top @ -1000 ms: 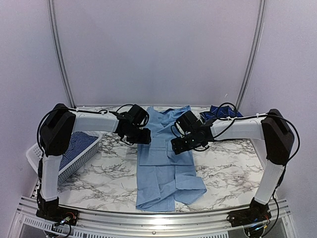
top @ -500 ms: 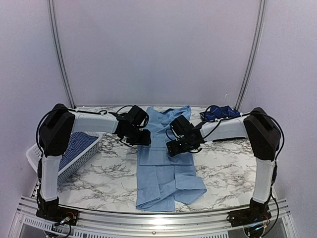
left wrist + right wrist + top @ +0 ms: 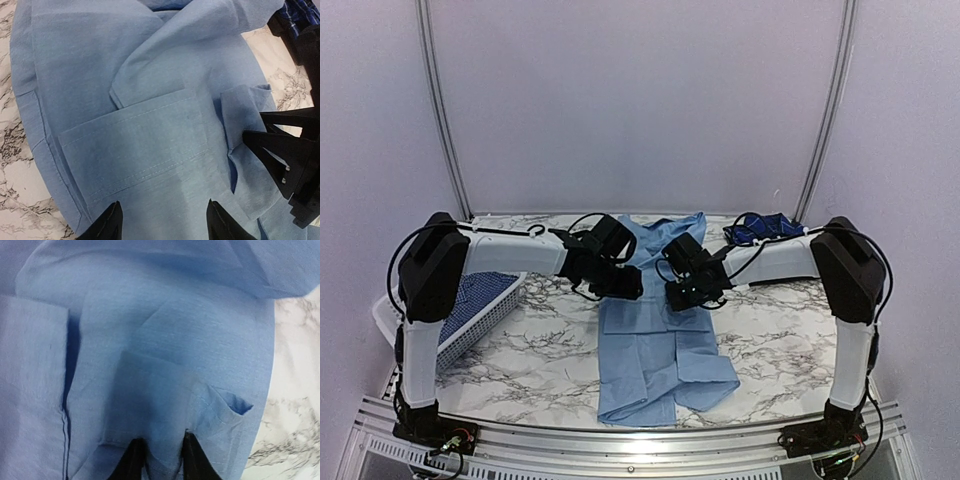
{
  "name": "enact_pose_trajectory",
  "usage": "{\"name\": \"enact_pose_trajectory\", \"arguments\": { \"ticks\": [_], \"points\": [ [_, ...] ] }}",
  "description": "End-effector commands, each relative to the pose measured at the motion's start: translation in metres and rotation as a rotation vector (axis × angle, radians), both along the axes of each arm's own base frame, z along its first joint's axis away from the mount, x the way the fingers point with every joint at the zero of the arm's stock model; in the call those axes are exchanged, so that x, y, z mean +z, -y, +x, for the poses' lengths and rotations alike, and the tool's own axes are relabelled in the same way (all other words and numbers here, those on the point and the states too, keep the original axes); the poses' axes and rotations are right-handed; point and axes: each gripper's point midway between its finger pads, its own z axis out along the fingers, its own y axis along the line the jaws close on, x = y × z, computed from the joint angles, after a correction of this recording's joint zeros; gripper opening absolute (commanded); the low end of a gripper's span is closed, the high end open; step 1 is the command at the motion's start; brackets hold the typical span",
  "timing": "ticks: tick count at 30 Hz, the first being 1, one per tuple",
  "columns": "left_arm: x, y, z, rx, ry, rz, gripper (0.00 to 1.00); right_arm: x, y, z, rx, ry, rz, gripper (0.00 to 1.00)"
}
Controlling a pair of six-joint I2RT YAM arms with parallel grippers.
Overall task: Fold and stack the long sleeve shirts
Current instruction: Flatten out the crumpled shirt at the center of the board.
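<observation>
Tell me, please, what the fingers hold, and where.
The right fingers pinch the light blue shirt by a fold near its edge; the left fingers hold nothing.

**Operator:** Clearance on the left side?
**Technician:** Restricted. The white basket (image 3: 485, 320) occupies the left edge of the table (image 3: 780, 340). A strip of bare marble lies between it and the light blue shirt (image 3: 655, 345).
**Operator:** Right side?
**Technician:** Open marble from shirt to table edge. The dark plaid shirt (image 3: 760, 226) blocks the far right corner only.
**Operator:** Centre?
**Technician:** The left gripper (image 3: 625, 288) and right gripper (image 3: 682, 298) stand near each other over the shirt, and the lane between them is narrow. The near hem is unobstructed.
</observation>
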Motion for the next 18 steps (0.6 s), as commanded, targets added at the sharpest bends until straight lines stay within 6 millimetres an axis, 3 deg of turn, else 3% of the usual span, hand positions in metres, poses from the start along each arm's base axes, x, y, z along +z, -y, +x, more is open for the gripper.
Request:
{"name": "enact_pose_trajectory", "arguments": {
  "ticks": [1,4,10,18],
  "points": [
    [0.006,0.018,0.005,-0.019,0.025,-0.009,0.60,0.030,0.003,0.007,-0.035,0.057,0.020,0.16],
    [0.001,0.027,0.012,-0.010,0.048,0.007,0.63,0.040,0.004,0.006,-0.042,0.072,0.041,0.08],
    [-0.011,0.041,0.033,0.051,0.105,0.088,0.68,0.057,0.009,0.001,-0.072,0.098,0.085,0.05],
    [-0.023,0.037,0.050,0.121,0.140,0.167,0.52,0.076,0.024,-0.005,-0.121,0.143,0.105,0.02]
  ]
}}
